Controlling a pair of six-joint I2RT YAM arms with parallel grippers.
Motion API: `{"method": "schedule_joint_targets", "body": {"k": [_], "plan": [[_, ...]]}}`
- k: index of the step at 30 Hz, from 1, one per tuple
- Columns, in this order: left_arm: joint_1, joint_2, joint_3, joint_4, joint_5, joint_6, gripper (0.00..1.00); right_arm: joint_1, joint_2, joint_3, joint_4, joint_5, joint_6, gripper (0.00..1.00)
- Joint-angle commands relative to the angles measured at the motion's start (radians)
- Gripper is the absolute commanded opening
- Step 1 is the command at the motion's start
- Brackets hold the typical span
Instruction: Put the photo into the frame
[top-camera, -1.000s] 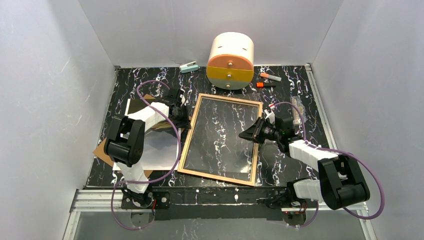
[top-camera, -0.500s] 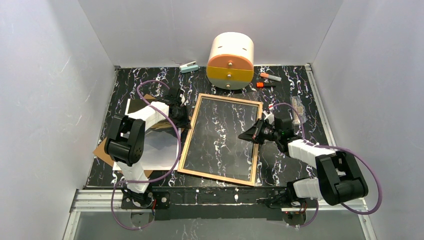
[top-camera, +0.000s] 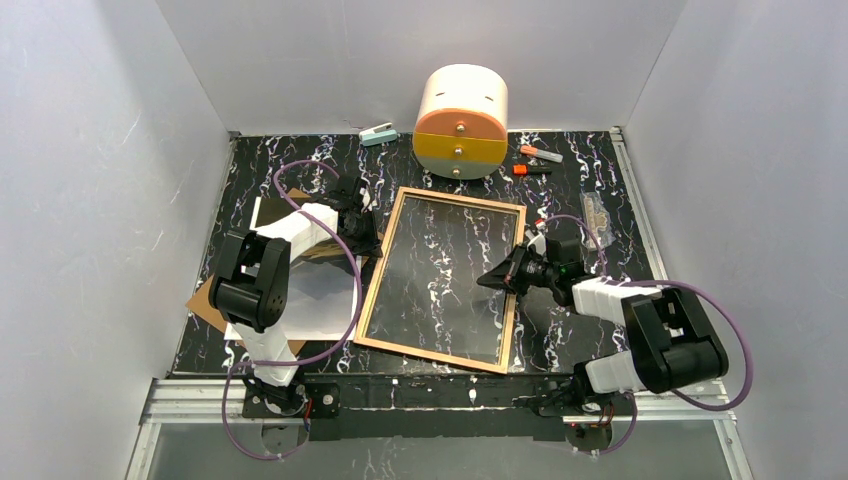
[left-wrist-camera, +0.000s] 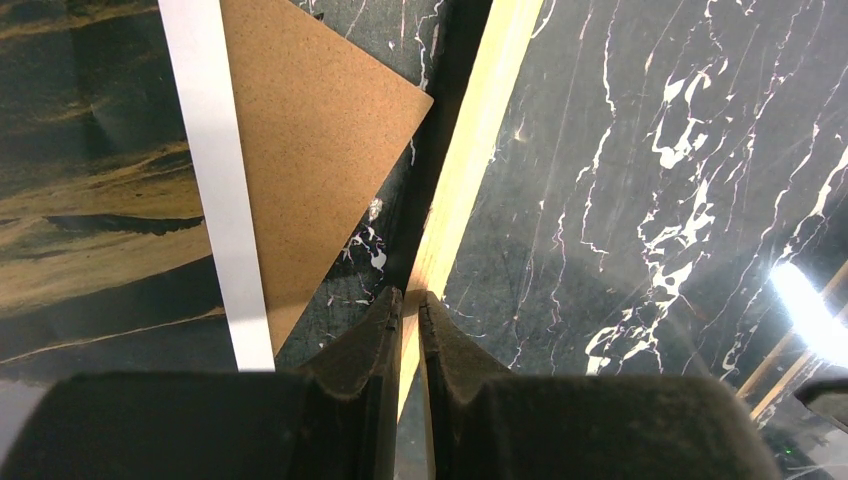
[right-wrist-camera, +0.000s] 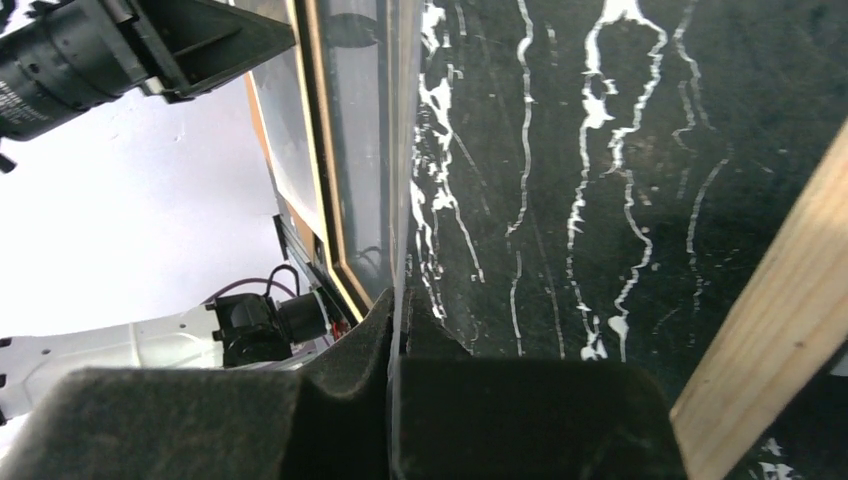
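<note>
Frame (top-camera: 440, 275) on the marbled worktop (top-camera: 280, 170), pinched at its left long side by the left claw, its glass by the right claw.

Nearest the arm bases, the frame's near short side lies close to the worktop's front edge, with the tan rim upward and the marble showing through the glass. The left claw (left-wrist-camera: 405, 300) is closed on the tan rim of the left side, toward the far corner. The right claw (right-wrist-camera: 397, 305) is closed on the thin edge of the glass, just inside the right side, about halfway along; whether that side is raised cannot be told. The photo (top-camera: 315, 300) lies outside the frame, just left of it under the left arm, on a brown backing board (top-camera: 203, 300) whose corner comes near the rim. Beyond the frame stand a round cream-and-orange drawer unit (top-camera: 461, 120), two markers (top-camera: 540, 153) and a small teal-and-white object (top-camera: 378, 134).
</note>
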Motion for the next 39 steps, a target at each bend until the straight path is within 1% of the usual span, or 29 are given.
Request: {"method": "schedule_joint_targets", "body": {"k": [1,6,14,19,21,22,23,25,28,33,39], "plan": [[-0.008,0.05,-0.022,-0.012,-0.035,0.014,0.07,0.01,0.043,0.012,-0.013,-0.033,-0.028,0.01],[-0.008,0.049,-0.026,-0.012,-0.034,0.013,0.07,0.011,0.074,0.033,0.013,-0.042,-0.049,0.04],[-0.007,0.048,-0.031,-0.006,-0.017,0.015,0.07,0.012,0.137,0.056,0.106,-0.107,-0.074,0.07],[-0.007,0.052,-0.032,-0.006,-0.012,0.018,0.07,0.014,0.167,0.076,0.113,-0.114,-0.094,0.08],[-0.007,0.053,-0.034,-0.006,-0.012,0.02,0.06,0.013,0.164,0.09,0.078,-0.101,-0.098,0.09],[-0.007,0.053,-0.033,-0.006,-0.016,0.02,0.06,0.014,0.157,0.099,0.05,-0.089,-0.103,0.11],[-0.008,0.051,-0.036,-0.006,-0.019,0.02,0.06,0.014,0.147,0.106,0.017,-0.073,-0.11,0.15],[-0.007,0.053,-0.036,-0.007,-0.032,0.018,0.06,0.014,0.118,0.116,-0.054,-0.025,-0.123,0.28],[-0.008,0.053,-0.036,-0.01,-0.044,0.018,0.06,0.014,0.083,0.125,-0.143,0.042,-0.151,0.39],[-0.008,0.054,-0.031,-0.012,-0.045,0.016,0.06,0.014,0.072,0.146,-0.218,0.068,-0.14,0.5],[-0.007,0.053,-0.028,-0.014,-0.043,0.021,0.06,0.014,0.069,0.169,-0.304,0.069,-0.122,0.58]]}}
